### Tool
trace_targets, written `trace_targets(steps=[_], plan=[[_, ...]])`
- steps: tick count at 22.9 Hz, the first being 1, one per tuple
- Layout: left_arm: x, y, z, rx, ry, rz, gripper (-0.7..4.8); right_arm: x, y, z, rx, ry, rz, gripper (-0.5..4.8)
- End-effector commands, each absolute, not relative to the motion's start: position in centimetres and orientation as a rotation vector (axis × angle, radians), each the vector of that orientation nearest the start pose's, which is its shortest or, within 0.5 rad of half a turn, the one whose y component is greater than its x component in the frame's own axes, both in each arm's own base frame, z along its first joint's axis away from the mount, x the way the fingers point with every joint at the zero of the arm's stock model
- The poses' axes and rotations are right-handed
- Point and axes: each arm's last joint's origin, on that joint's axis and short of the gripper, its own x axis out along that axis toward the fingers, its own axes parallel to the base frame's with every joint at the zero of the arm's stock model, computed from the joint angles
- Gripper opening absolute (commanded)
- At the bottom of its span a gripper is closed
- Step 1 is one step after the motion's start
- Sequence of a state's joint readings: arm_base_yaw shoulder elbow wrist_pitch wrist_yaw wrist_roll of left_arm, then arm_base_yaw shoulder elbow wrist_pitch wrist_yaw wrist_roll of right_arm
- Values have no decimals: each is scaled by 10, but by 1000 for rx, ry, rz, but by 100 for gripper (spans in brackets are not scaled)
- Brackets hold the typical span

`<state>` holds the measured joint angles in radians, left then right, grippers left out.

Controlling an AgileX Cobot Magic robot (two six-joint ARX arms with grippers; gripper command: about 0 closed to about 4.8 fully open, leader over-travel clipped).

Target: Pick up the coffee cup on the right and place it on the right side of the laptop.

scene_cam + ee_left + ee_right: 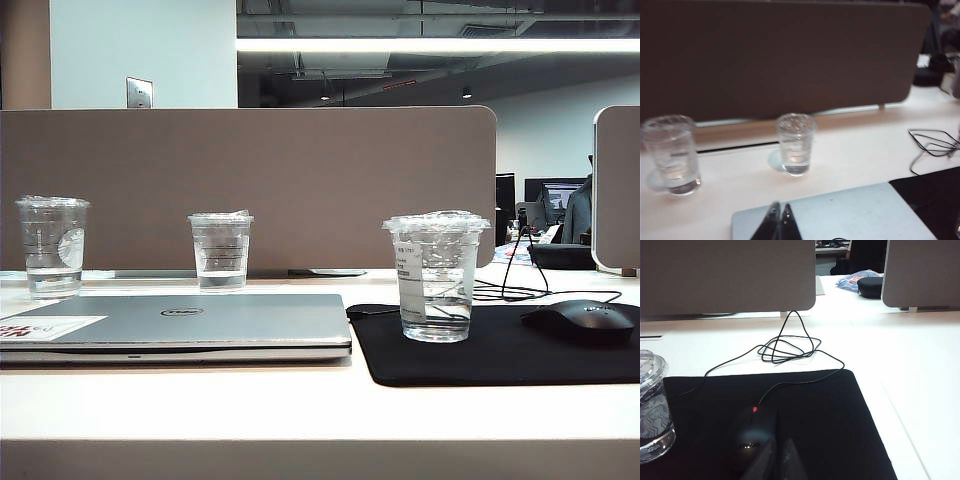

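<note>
Standing on the black mouse pad in the exterior view, the coffee cup is sitting upright just right of the closed laptop, its white label facing left-front. A black mouse is lying on the same pad further right, its cable looping behind. Two more clear cups are standing behind the laptop, one with a round white mark at far left, one with horizontal lines nearer the middle. No arm is showing here.

In the left wrist view, the left pincer is hanging over the laptop lid with its fingertips pressed together, gripping nothing; both spare cups are standing on the table beyond.

In the right wrist view, the right pincer is hovering above the mouse, fingers closed and empty, while the coffee cup is showing at the pad's edge.
</note>
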<state>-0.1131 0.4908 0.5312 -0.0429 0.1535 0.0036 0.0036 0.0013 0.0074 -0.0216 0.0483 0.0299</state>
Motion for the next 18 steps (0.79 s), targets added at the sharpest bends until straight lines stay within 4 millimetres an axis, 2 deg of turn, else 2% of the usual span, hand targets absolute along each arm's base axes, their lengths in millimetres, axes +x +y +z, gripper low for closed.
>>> trace_targets(steps=[1,4,10,18], plan=[[113,-10,270,10,-100,-161,-6,98,-1,163,30,5,-43,36],[99,-4,234,2,-158,-82,-5,98,-1,163,30,4,-43,36],[94,-3,210,-2,-177,-37,-5,98,-1,163,30,5,-45,36],[96,-3,181,-16,-141,-36,-5,98,-1,163,30,4,-45,36]])
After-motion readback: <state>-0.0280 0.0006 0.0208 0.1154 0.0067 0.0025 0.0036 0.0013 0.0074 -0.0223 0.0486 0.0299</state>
